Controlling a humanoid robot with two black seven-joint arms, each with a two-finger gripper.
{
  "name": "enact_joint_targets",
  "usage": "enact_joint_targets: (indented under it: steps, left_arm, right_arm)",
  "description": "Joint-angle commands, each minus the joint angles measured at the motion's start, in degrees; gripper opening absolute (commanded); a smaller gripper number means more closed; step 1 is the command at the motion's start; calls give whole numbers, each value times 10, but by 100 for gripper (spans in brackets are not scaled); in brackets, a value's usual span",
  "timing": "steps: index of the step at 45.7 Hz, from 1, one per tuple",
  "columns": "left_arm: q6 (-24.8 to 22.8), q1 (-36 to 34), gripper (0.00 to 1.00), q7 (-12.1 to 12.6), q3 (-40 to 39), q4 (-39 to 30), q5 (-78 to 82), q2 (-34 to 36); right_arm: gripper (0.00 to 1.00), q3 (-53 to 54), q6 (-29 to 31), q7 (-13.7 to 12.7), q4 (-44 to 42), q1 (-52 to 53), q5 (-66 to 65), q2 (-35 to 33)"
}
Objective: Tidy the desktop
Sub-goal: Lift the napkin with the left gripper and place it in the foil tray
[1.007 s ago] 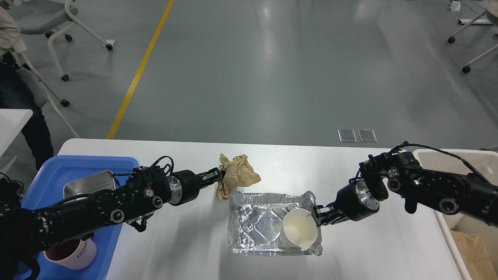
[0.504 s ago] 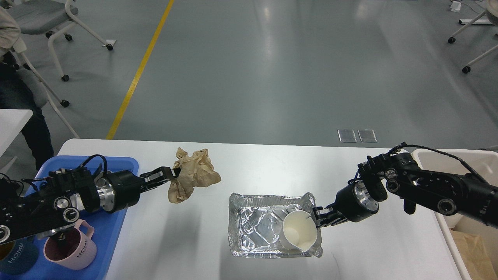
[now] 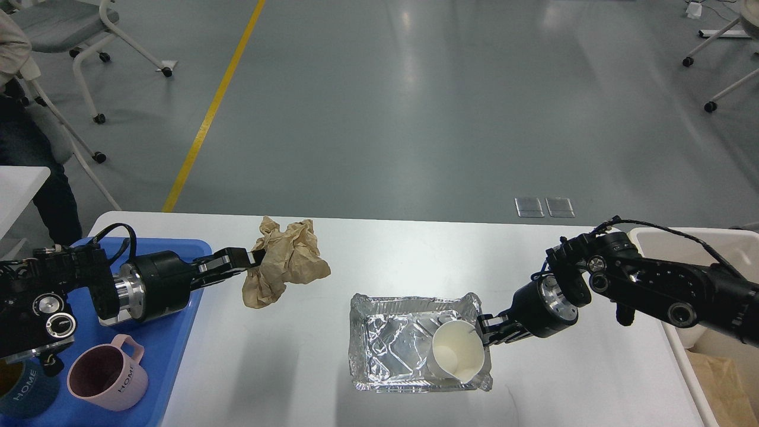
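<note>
The white desktop (image 3: 415, 255) spans the lower half of the view. My left gripper (image 3: 254, 261) is shut on a crumpled brown paper (image 3: 286, 260) and holds it above the desktop's left part. A foil tray (image 3: 385, 350) sits on the desktop at the middle front. A white paper cup (image 3: 455, 357) lies tilted in the tray's right end, its mouth facing me. My right gripper (image 3: 487, 329) is at the tray's right rim, shut on the cup's edge.
A blue tray (image 3: 172, 356) at the left edge holds a pink mug (image 3: 108, 378) and a dark blue mug (image 3: 21, 391). A beige bin (image 3: 711, 356) with brown paper inside stands at the right edge. Chairs stand on the grey floor beyond.
My left arm has drawn back to the left with the brown paper, from above the foil tray's far corner to near the blue tray. The right arm and cup have barely moved.
</note>
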Motion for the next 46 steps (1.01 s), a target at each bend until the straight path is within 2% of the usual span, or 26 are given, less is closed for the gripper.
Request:
enact_joint_targets:
  steps: [1,13,24,37,46]
  left_arm:
    - [-9,-9,6,0,0,-1,1,-5]
    - [-12,-32,6,2,7,2,3,-73]
    - [-17,-80,7,4,60,5,3,-139]
    - [-16,-82,9,5,91,7,4,-166]
    - [-15,-75,17,11,98,30,3,-172]
  right_arm:
    - [0,0,0,0,0,-1,-1,1]
    - [0,0,0,0,0,-1,-1,2]
    - [0,1,0,0,-1,-1,-1,1]
    - [0,1,0,0,-2,-2,-1,4]
    - [0,4,0,0,-2,-1,-1,5]
